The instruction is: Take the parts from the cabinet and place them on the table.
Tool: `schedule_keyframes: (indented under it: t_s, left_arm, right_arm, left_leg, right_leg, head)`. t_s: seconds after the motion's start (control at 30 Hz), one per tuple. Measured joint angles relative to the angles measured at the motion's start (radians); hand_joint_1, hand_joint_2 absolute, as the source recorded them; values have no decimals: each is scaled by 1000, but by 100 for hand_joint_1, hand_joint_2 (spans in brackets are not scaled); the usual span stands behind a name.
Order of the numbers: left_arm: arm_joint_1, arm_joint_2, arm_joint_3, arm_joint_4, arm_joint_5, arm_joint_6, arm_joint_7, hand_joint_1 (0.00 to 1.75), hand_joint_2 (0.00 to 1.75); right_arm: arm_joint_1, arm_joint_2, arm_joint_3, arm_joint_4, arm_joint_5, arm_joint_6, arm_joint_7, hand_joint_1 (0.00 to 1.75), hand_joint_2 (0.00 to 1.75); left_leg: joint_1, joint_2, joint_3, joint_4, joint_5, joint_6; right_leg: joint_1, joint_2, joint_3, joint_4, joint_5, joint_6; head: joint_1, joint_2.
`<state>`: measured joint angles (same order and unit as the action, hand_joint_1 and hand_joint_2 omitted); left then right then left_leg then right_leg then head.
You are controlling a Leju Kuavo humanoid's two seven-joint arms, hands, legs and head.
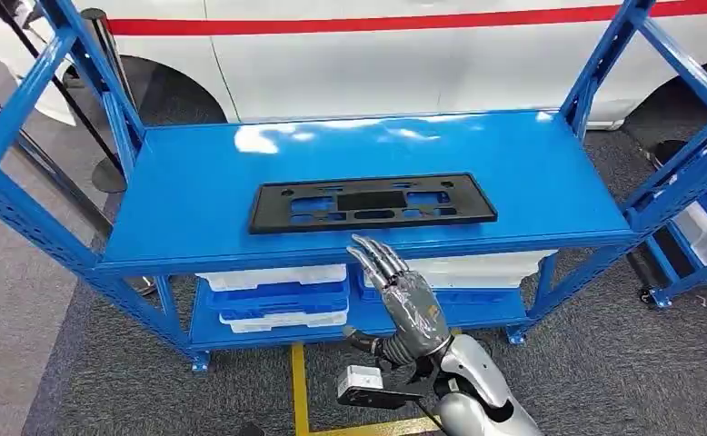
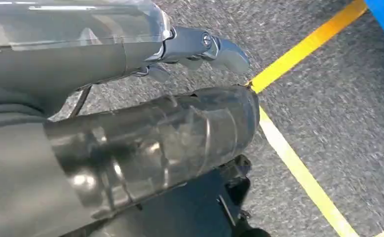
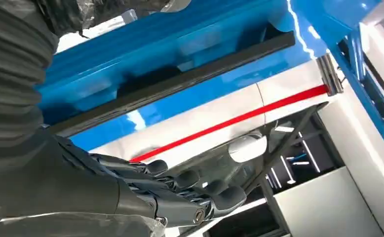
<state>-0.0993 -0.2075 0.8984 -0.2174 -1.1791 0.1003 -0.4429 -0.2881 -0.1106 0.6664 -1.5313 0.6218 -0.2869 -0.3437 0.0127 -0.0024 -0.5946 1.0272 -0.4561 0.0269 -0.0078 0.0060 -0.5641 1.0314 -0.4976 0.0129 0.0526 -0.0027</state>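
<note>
While our right hand (image 1: 403,300) hangs in the air in front of the blue shelf rack (image 1: 368,159), its fingers are stretched out straight and a little apart, and it holds nothing. Its fingertips (image 1: 368,250) point up toward the front edge of the top shelf, just in front of it. On that glossy blue top shelf the black plastic plate with cut-out holes (image 1: 373,202) lies flat, near the front edge and in the middle of the width. Under it, on the lower shelf, white and blue trays (image 1: 273,295) are stacked. Our left hand (image 2: 200,47) hangs low over the floor; if it is spread or curled we cannot tell. Grey carpet (image 1: 77,363) covers the floor, with yellow tape lines (image 1: 300,386) on it. Behind the rack stands a white car with a red stripe (image 1: 377,45).
</note>
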Motion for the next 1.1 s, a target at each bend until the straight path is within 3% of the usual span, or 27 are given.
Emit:
schedule_keyframes:
  t_s: [0.03,0.07,0.13,0.17,0.2,0.23,0.3,0.33,0.37,0.4,0.47,0.53,0.57,0.63,0.67,0.7,0.73,0.77,0.83,0.87,1.0,1.03,1.1]
  left_arm:
    - [0,0,0,0,0,0,-1,0,0]
    - [-2,0,0,0,0,0,-1,0,0]
    - [-4,0,0,0,0,-2,-1,0,0]
    - [-3,0,0,0,0,-2,-1,0,0]
    - [-1,0,0,0,0,-2,-1,0,0]
    - [0,0,0,0,0,-2,-1,0,0]
    - [0,0,0,0,0,-2,-1,0,0]
    - [0,-1,0,0,0,-2,-1,0,0]
    - [-1,-1,0,0,0,-3,-1,0,0]
    - [-3,-1,0,0,0,-3,-1,0,0]
    - [-4,-1,0,0,0,-2,0,0,0]
    - [-4,0,0,0,0,-1,2,0,0]
    - [-5,0,0,0,0,-1,2,0,0]
    - [-5,0,0,0,0,-2,2,0,0]
    - [-3,0,0,0,0,-2,2,0,0]
    - [0,0,0,0,-2,-2,2,0,0]
    - [2,0,0,0,-3,-2,3,0,0]
    - [3,0,0,0,-3,-2,3,0,0]
    - [2,1,0,0,-5,-1,3,0,0]
    - [2,2,0,0,-6,-1,3,0,0]
    - [2,2,0,0,-6,0,3,0,0]
    - [1,2,0,0,-6,0,3,0,0]
    - [-1,2,0,0,-6,0,3,0,0]
  right_arm:
    - [2,-4,-4,-3,4,-1,1,0,175]
    - [2,-8,-9,-7,7,-2,2,0,175]
    - [5,-17,-14,-7,10,-5,8,0,175]
    - [10,-23,-14,-7,13,-5,9,0,175]
    - [16,-28,-16,-6,16,-5,10,0,175]
    - [19,-32,-19,-7,18,-5,10,0,175]
    - [19,-37,-23,-11,20,-5,11,0,175]
    - [19,-40,-25,-14,20,-6,11,0,175]
    - [18,-41,-25,-14,20,-6,12,0,175]
    - [18,-41,-26,-17,21,-6,12,0,175]
    - [22,-44,-29,-20,24,-6,15,0,175]
    - [23,-46,-32,-26,25,-6,16,0,175]
    - [22,-47,-32,-29,26,-6,16,0,175]
    - [25,-47,-35,-31,29,-6,17,0,175]
    - [28,-48,-36,-31,31,-6,18,0,175]
    - [32,-49,-37,-31,34,-6,18,0,175]
    - [34,-50,-37,-31,37,-7,18,0,175]
    - [36,-51,-38,-31,41,-7,19,0,175]
    - [38,-51,-40,-33,45,-7,20,0,175]
    - [39,-53,-40,-34,46,-7,21,0,175]
    - [41,-58,-43,-40,47,-8,21,0,175]
    - [42,-61,-45,-43,49,-8,22,0,175]
    - [41,-66,-47,-45,56,-8,24,0,175]
  left_leg:
    - [1,0,4,-3,-1,5]
    - [1,0,5,-3,-3,12]
    - [-3,1,8,-3,-7,20]
    - [-4,1,10,-3,-10,22]
    - [-5,1,14,-3,-13,22]
    - [-6,-1,20,-3,-17,22]
    - [-7,-2,38,-3,-28,19]
    - [-6,-2,45,-3,-34,16]
    - [-11,-1,45,-3,-36,10]
    - [-12,-3,43,1,-39,6]
    - [-9,-2,45,-9,-39,-6]
    - [-9,-1,50,-4,-53,-17]
    - [-10,-1,37,31,-72,-20]
    - [-8,-1,-48,191,-142,-25]
    - [-8,-1,-86,255,-160,-27]
    - [-8,-1,-118,299,-154,-29]
    - [-7,-1,-119,284,-128,-28]
    - [-7,-1,-99,224,-81,-26]
    - [-7,0,-24,44,24,-19]
    - [-12,-1,-6,20,6,-14]
    - [-14,-3,-5,-1,4,5]
    - [-6,-1,3,-13,8,13]
    - [-7,-1,12,-16,4,23]
  right_leg:
    - [-5,-1,-5,21,-12,4]
    - [-4,-1,-30,69,-37,6]
    - [-5,-1,-118,229,-101,11]
    - [-5,-1,-157,291,-114,11]
    - [-5,-1,-175,307,-101,11]
    - [-5,-1,-166,274,-64,8]
    - [-4,-1,-96,110,41,-1]
    - [-2,-1,-68,33,68,-7]
    - [3,-2,-55,33,49,-8]
    - [8,-2,-48,6,49,-11]
    - [10,1,-52,13,43,-17]
    - [-4,1,-32,-10,47,-26]
    - [-3,0,-25,-13,45,-31]
    - [-1,-4,-20,-12,39,-39]
    - [1,-5,-19,-12,36,-42]
    - [1,-4,-15,-11,32,-43]
    - [2,-2,-10,-10,28,-42]
    - [2,0,-4,-8,23,-41]
    - [2,1,11,-6,10,-37]
    - [7,1,11,-5,5,-31]
    - [6,1,9,-8,3,-12]
    - [4,0,6,2,-6,-6]
    - [2,-1,-37,90,-50,2]
  head:
    - [1,0]
    - [1,0]
    - [1,0]
    - [1,0]
    - [1,0]
    - [1,0]
    - [1,0]
    - [1,0]
    - [2,0]
    - [2,0]
    - [0,0]
    - [0,0]
    - [-1,0]
    - [-2,0]
    - [-1,0]
    - [-2,0]
    - [-1,0]
    - [-2,0]
    - [-2,0]
    - [-1,0]
    - [0,0]
    - [-1,0]
    - [0,0]
